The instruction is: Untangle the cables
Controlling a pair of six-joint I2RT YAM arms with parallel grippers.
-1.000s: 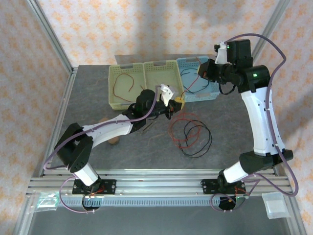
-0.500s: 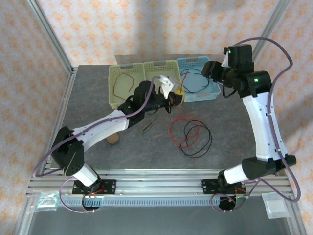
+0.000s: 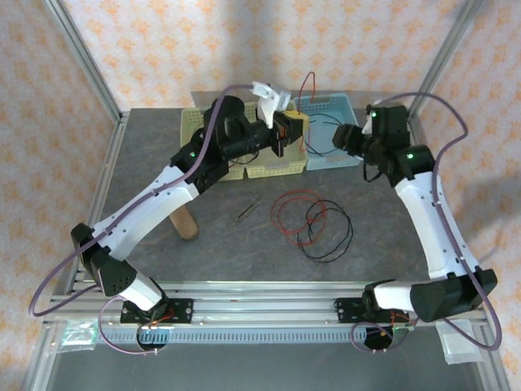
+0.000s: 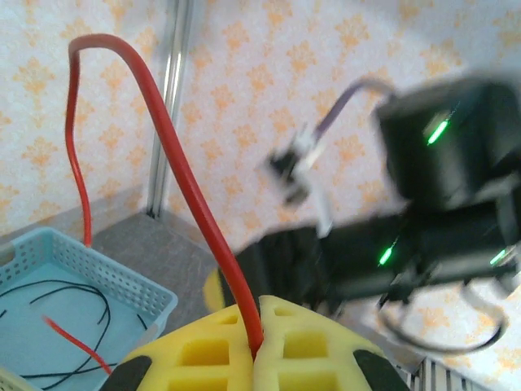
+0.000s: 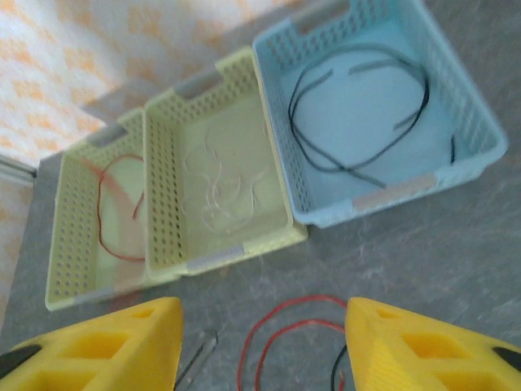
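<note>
A thin red cable [image 4: 190, 191] is pinched between the closed yellow foam pads of the left end effector [image 4: 256, 326], held up over the light blue plastic basket [image 4: 114, 277] at the grey counter's [image 3: 146, 163] far edge. Tangled red and black cable loops [image 3: 313, 220] lie mid-counter. The right end effector [image 5: 260, 342] hangs open beside that basket.

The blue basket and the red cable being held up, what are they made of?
The blue basket looks like hard moulded plastic: matte, with rows of holes in its walls. The red cable looks like wire in a smooth, slightly glossy plastic or rubber skin; it bends in a soft arch.
</note>
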